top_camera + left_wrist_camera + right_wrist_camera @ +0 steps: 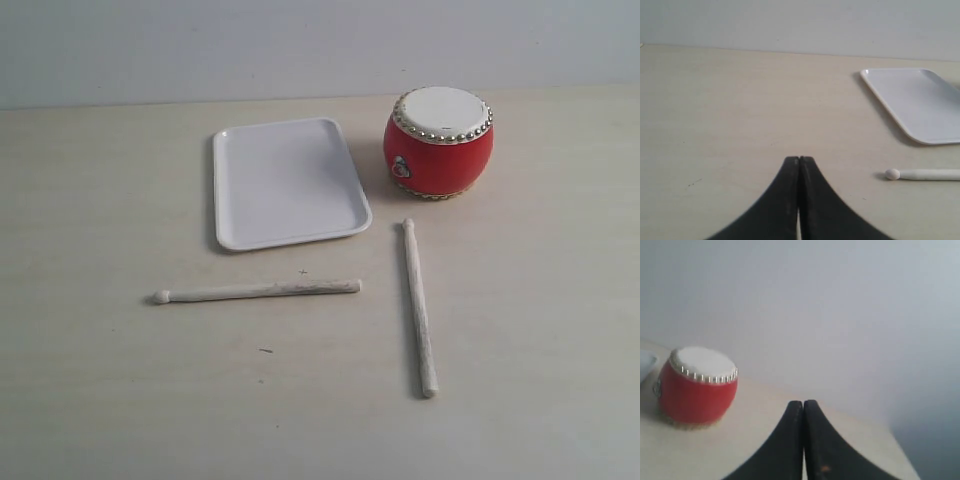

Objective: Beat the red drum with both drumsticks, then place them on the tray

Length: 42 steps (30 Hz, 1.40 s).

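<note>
The red drum stands upright at the back right of the table, with the white tray lying empty to its left. One drumstick lies crosswise in front of the tray, its round tip pointing left. The other drumstick lies lengthwise in front of the drum, tip toward it. Neither arm shows in the exterior view. My left gripper is shut and empty above bare table, apart from the stick tip and the tray. My right gripper is shut and empty, apart from the drum.
The pale wooden table spreads wide around the objects, with a plain light wall behind it. In the right wrist view the table's edge falls away close beside the gripper.
</note>
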Tool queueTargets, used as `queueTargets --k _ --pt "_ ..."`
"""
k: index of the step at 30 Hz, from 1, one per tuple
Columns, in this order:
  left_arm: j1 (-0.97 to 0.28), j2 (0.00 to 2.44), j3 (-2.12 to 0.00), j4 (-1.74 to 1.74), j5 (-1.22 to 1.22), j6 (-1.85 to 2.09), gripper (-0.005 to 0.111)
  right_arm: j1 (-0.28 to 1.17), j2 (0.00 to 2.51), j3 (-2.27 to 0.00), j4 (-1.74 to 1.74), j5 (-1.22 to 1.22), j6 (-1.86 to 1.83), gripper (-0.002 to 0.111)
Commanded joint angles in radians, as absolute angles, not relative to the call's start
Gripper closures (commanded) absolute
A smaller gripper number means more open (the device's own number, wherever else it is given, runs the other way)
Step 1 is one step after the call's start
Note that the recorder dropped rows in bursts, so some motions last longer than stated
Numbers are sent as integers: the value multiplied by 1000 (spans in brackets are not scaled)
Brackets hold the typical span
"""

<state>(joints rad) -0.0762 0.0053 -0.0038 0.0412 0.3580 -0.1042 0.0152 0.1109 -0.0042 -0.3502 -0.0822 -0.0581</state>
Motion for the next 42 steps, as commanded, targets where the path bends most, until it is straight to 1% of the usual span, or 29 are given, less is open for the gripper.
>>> queueTargets --k 1,3,6,10,15,17,21,26,35,37,39,42 --pt "-81 0 0 42 353 -111 107 11 105 0 -323 -499 144 108" --pt "-81 0 0 42 353 -111 107 11 105 0 -306 -654 232 108" --pt "-81 0 0 42 353 -111 107 11 105 0 -288 -824 249 108" --pt "-81 0 0 42 353 -111 107 11 105 0 -288 -935 295 108" --pt "-81 0 0 42 353 -111 107 11 105 0 -288 -1078 538 108" --pt "-81 0 0 42 353 -111 107 11 105 0 -288 -1119 614 108" --pt "-81 0 0 42 353 -111 107 11 105 0 -279 -1126 729 108" --pt "-81 0 0 42 353 -111 107 11 105 0 -279 -1133 979 108" --pt "-81 0 0 42 353 -108 107 11 107 -3 -148 -972 973 108" --pt "-81 0 0 42 353 -108 107 11 117 -61 -96 -811 947 108" --pt "-81 0 0 42 353 -108 107 11 153 -157 -42 -588 943 108" --pt "-81 0 0 42 353 -108 107 11 277 -309 -45 -301 943 108"
